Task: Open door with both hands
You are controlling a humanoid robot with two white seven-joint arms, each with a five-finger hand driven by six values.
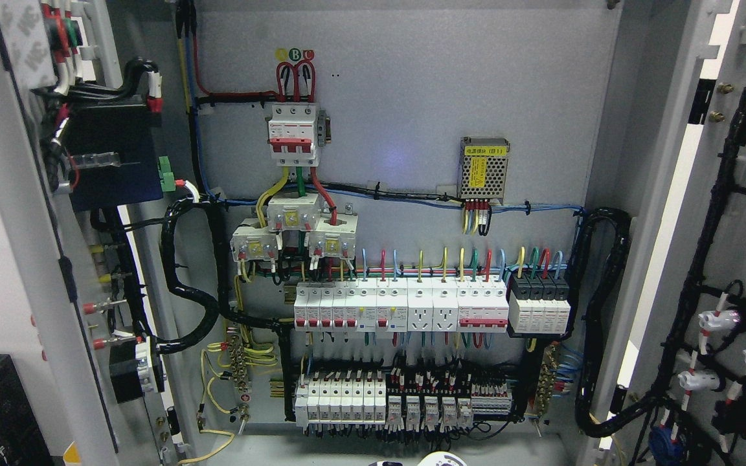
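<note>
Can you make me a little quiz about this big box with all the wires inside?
1. True or false: both doors of the cabinet are swung open.
2. What colour is the label on the small metal power supply: A yellow, B purple, C pink?
3. Fill in: the big three-pole breaker at the top has ___ handles.

Key: 1 true, the left door and right door both stand open. 2 A. 3 red.

The grey metal electrical cabinet (412, 77) stands with both doors swung wide: the left door (30, 272) and the right door (723, 259) each carry black wire bundles. Inside, a white three-pole breaker (292, 129) sits above rows of white circuit breakers (399, 307). No robot fingers show.
</note>
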